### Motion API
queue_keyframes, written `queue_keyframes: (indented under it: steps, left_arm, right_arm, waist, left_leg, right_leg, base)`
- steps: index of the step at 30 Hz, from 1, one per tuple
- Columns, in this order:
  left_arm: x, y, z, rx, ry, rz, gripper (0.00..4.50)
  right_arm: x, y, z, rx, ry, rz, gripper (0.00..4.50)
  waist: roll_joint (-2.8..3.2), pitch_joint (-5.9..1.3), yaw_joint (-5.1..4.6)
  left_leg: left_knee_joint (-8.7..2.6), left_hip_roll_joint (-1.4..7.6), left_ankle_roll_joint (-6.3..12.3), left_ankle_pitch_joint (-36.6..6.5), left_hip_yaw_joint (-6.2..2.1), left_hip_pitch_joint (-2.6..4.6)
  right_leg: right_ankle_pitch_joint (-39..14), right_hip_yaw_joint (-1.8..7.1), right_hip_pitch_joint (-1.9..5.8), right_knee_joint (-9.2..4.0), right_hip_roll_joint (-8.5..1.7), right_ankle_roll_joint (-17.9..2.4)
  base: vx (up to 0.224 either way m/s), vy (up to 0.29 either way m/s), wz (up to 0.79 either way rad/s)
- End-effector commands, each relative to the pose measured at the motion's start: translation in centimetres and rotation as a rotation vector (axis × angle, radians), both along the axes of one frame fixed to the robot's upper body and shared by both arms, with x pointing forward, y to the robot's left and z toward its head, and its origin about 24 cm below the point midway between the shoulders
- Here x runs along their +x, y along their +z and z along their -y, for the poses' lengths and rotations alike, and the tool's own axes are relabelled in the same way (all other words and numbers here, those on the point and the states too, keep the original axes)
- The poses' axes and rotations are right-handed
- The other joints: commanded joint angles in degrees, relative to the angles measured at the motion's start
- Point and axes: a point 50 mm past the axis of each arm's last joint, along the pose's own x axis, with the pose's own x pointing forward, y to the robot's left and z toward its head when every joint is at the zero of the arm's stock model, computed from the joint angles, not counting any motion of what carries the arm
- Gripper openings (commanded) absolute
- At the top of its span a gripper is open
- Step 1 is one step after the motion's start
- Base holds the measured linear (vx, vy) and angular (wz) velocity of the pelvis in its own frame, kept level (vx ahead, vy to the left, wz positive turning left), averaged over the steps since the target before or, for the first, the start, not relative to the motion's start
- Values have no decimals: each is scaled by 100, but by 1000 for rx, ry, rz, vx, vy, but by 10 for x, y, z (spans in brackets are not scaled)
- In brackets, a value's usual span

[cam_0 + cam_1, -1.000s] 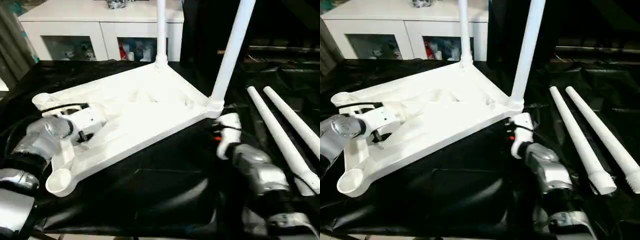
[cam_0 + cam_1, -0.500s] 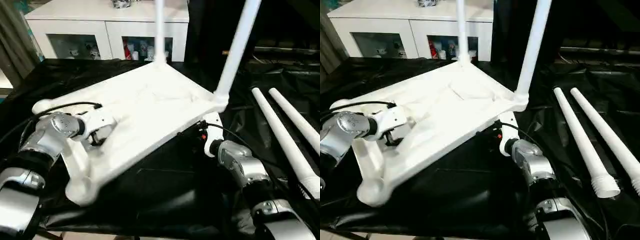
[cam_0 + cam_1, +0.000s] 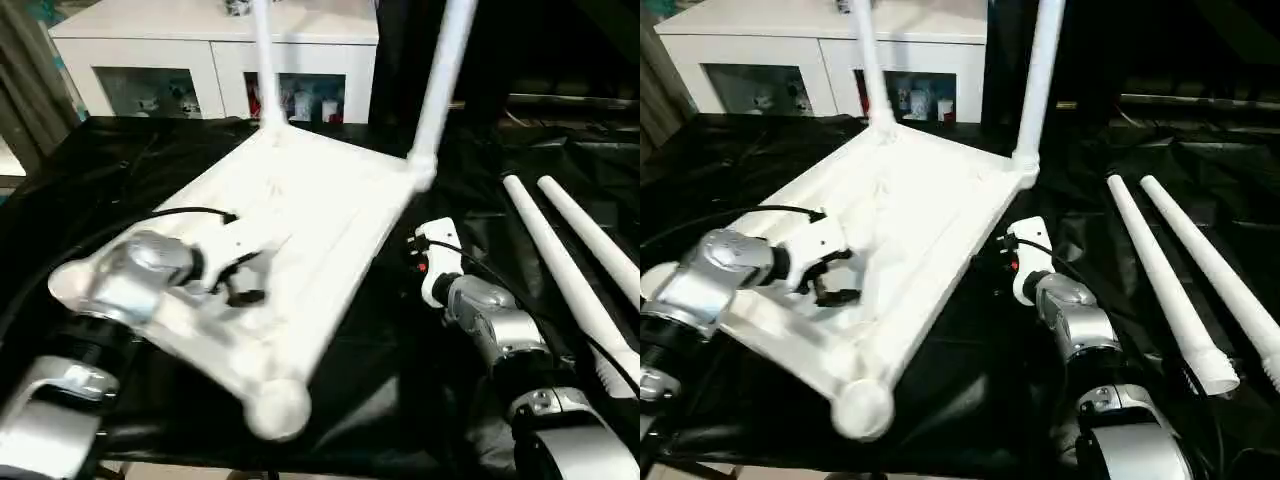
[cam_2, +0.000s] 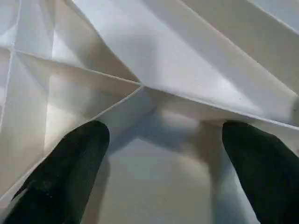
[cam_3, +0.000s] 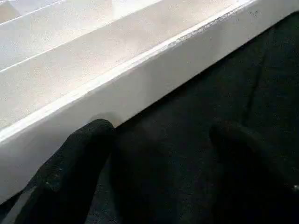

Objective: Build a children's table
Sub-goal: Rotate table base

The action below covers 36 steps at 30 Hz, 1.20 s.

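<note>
The children's table lies upside down on the black cloth: its white tabletop [image 3: 320, 200] shows its ribbed underside. Two white legs [image 3: 262, 60] [image 3: 440, 80] stand upright in the far corner sockets. The near corner socket [image 3: 275, 410] holds no leg. My left gripper [image 4: 163, 154] is open, its black fingers [image 4: 70, 172] spread on the ribs near the tabletop's near end. My right gripper [image 5: 159, 154] is open over the cloth, with one finger [image 5: 79, 158] close to the tabletop's right long edge. Two loose legs [image 3: 560, 270] [image 3: 600, 245] lie side by side on the right.
A white cabinet [image 3: 210, 50] with glass-fronted shelves stands behind the black-draped work table [image 3: 400, 400]. A cable [image 3: 190, 215] runs from my left wrist across the tabletop. The loose legs reach to the table's right front.
The tabletop has swung round on the cloth: its far end with the two legs went left, its near corner came right and closer. My left gripper moved with it; my right gripper barely moved.
</note>
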Motion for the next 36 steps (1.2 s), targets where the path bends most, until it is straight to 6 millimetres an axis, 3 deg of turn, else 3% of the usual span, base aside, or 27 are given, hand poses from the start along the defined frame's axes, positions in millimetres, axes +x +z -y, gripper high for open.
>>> queue_keyframes:
  steps: [1,3,5,10,15,20,26,32,36]
  left_arm:
    - [5,24,42,-102,-121,95,447]
    - [8,26,54,-134,-110,118,447]
    - [9,27,63,-166,-110,125,447]
    - [11,26,80,-172,-108,136,447]
    - [18,24,67,-110,-36,174,447]
    - [18,24,59,-115,-7,167,447]
    - [-1,17,47,-55,-138,55,447]
    - [-2,26,37,-87,-170,60,447]
    - [-2,29,22,3,-188,82,447]
  right_arm:
    - [5,10,-23,34,79,35,397]
    - [7,12,-20,42,71,44,397]
    - [8,13,-19,39,67,51,397]
    - [13,20,-8,-43,56,111,397]
    - [17,35,9,-41,19,163,397]
    - [17,34,13,-31,23,168,397]
    - [18,30,-6,-20,68,160,397]
    - [21,32,-8,-20,77,164,397]
    - [22,33,-8,-32,87,164,397]
  waist:
    - [-10,-424,-9]
    - [36,-426,-9]
    - [6,-436,5]
    - [31,-450,2]
    - [10,-475,-22]
    - [-3,-474,-74]
    - [-25,-442,-104]
    - [-32,-430,-122]
    - [-44,-426,-134]
  left_leg:
    - [-452,168,-99,-1639,-38,141]
    - [-448,162,-106,-1662,-43,132]
    - [-438,152,-64,-1557,-41,108]
    - [-410,140,-2,-1392,-35,94]
    - [-377,128,145,-1157,-37,63]
    - [-371,138,244,-1136,-34,66]
    - [-401,155,204,-1254,-41,55]
    - [-421,153,105,-1430,-36,92]
    - [-426,162,109,-1431,-35,87]
  right_leg:
    - [-1689,212,257,-392,-291,-1240]
    - [-1625,208,263,-386,-281,-1259]
    - [-1501,201,286,-382,-281,-1276]
    - [-1238,186,299,-371,-258,-1347]
    - [-842,177,334,-329,-251,-1421]
    - [-878,166,334,-334,-257,-1512]
    - [-1207,173,325,-338,-282,-1503]
    - [-1462,187,296,-358,-277,-1452]
    - [-1453,191,289,-343,-272,-1427]
  base:
    - [0,0,0]
    - [0,0,0]
    - [0,0,0]
    - [0,0,0]
    - [0,0,0]
    - [0,0,0]
    - [0,0,0]
    - [0,0,0]
    - [0,0,0]
